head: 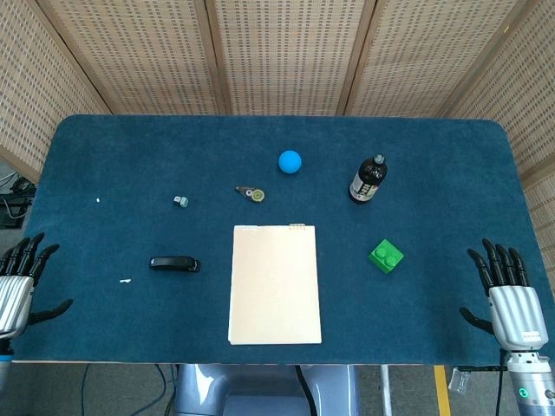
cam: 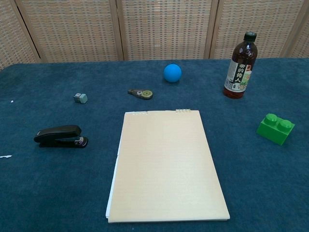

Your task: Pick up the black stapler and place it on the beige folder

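Nothing is done yet. The black stapler (head: 174,263) lies on the desk (head: 104,156), left of the beige folder (head: 275,284). The left robot hand (head: 19,282) and right robot hand (head: 509,295) rest released at the near corners, grasping nothing.

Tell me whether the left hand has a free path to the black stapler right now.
Probably yes. The left hand is open at the table edge, and only bare blue cloth lies between it and the black stapler, which sits apart from the beige folder.

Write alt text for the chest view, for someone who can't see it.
A black stapler lies on a blue table, left of a beige folder. Behind sit a blue ball and a dark bottle; a green block is to the right of the folder.
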Controlling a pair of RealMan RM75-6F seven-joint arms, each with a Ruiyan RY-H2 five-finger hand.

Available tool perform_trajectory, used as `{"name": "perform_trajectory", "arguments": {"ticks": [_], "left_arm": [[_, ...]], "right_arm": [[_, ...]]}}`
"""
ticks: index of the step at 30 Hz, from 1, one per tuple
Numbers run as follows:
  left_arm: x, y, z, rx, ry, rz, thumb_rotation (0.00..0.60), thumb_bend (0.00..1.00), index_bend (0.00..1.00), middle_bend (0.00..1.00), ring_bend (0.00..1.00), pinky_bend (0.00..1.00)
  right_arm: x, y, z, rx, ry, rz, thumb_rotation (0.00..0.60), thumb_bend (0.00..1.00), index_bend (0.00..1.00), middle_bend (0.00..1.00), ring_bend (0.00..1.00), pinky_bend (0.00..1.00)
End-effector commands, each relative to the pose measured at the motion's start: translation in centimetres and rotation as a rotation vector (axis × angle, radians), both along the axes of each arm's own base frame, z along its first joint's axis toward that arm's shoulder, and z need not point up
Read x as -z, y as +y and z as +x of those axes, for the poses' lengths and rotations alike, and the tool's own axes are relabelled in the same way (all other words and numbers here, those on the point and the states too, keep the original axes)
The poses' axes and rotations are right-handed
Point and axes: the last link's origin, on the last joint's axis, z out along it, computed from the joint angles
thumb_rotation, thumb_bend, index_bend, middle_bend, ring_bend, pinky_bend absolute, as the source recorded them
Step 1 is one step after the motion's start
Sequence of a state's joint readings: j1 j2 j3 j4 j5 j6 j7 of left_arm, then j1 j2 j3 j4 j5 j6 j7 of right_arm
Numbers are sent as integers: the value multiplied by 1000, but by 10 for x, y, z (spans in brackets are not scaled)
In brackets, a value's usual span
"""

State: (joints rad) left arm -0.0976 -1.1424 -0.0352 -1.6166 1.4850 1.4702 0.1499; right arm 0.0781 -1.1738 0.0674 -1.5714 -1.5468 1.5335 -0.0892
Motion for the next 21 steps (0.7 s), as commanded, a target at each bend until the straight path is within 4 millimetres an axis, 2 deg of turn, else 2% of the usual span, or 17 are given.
{"name": "perform_trajectory", "arguments": {"ticks": [1,21], "left_arm": [[0,0,1,-4,3,-5,600,130,0,0,0,0],[2,2,-2,-32,8,-15,600,136,0,0,0,0]], "right_arm": [[0,0,0,3,0,4,600,135,27,0,0,0],[4,-1,-2,14,9,30,600,136,63,0,0,0]]}}
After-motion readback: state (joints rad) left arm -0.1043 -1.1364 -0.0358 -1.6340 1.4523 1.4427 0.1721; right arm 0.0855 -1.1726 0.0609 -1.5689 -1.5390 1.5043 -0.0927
